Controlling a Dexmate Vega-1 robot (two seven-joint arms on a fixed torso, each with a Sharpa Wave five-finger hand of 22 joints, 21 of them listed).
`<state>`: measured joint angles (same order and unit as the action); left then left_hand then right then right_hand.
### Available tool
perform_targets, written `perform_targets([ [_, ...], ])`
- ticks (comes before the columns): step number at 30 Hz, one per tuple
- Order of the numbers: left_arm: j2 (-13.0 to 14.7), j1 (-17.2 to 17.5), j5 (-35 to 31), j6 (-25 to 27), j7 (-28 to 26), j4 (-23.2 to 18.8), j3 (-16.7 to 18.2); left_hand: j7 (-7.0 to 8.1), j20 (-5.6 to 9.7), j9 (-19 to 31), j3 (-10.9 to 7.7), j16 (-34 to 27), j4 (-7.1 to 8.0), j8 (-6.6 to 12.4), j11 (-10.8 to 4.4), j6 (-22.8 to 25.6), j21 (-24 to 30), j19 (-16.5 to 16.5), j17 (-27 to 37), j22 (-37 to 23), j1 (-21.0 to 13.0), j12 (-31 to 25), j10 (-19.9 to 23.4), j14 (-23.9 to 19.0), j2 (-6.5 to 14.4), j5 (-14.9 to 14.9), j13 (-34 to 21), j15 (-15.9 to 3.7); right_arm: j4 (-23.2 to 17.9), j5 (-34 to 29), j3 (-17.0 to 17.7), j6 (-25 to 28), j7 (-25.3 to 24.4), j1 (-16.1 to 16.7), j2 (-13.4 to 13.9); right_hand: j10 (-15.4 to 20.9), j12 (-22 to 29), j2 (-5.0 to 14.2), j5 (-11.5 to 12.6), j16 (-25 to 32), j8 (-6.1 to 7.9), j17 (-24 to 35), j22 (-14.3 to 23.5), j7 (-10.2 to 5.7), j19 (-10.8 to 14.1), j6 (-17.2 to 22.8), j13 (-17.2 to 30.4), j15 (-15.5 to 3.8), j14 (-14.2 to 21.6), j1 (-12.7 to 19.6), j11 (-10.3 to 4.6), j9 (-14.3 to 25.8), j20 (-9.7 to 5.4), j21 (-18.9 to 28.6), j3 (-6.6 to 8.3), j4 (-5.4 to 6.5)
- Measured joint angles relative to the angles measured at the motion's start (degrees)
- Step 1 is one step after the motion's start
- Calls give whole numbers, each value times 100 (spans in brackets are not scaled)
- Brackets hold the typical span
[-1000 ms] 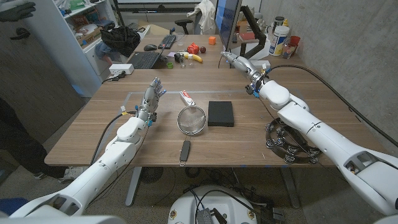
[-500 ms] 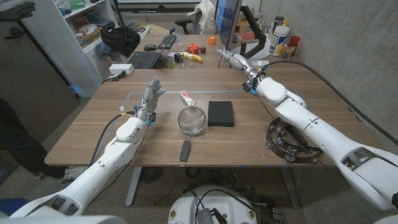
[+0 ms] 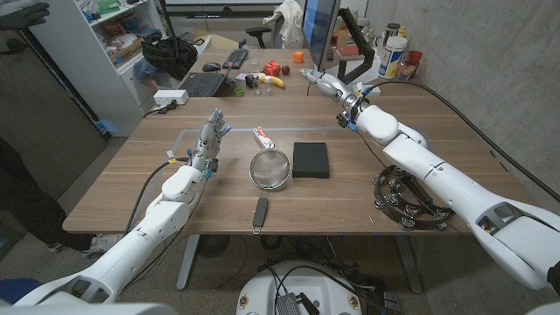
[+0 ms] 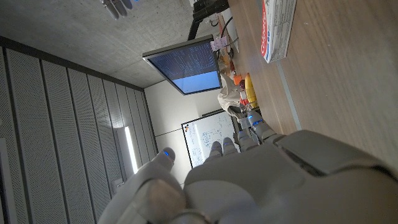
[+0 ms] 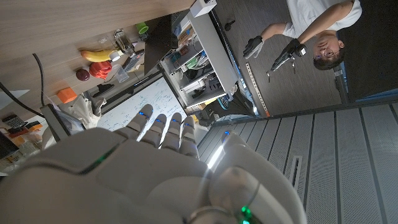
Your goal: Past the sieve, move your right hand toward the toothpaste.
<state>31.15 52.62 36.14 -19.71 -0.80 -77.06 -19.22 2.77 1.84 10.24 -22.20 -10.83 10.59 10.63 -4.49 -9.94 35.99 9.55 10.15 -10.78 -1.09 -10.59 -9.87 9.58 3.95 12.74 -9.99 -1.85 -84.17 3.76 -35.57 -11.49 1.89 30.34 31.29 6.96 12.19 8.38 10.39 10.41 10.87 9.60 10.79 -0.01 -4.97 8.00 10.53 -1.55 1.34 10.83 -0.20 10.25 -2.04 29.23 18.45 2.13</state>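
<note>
Hovering right hand (image 3: 317, 81) well apart from toothpaste (image 3: 262, 136).

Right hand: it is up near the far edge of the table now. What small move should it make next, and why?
Probably swing the right hand toward the robot's left and lower it. It hovers open beyond the black block, while the toothpaste lies just past the sieve, further left and nearer the robot. Nothing stands between them.
</note>
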Motion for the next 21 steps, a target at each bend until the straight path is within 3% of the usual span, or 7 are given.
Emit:
perform_targets([
  [21, -7, 19, 16, -6, -13, -24, 9, 0, 0, 0, 0, 0, 0, 0, 0, 0, 0, 0, 0, 0, 0, 0, 0, 0, 0, 0, 0, 0, 61, -219, -130, 7, 94, -180, -33, 0, 0, -5, 0, 0, 0, 1, 0, 0, 0, 0, 0, 0, 0, 54, 0, 0, 0, -22, 47, -47],
])
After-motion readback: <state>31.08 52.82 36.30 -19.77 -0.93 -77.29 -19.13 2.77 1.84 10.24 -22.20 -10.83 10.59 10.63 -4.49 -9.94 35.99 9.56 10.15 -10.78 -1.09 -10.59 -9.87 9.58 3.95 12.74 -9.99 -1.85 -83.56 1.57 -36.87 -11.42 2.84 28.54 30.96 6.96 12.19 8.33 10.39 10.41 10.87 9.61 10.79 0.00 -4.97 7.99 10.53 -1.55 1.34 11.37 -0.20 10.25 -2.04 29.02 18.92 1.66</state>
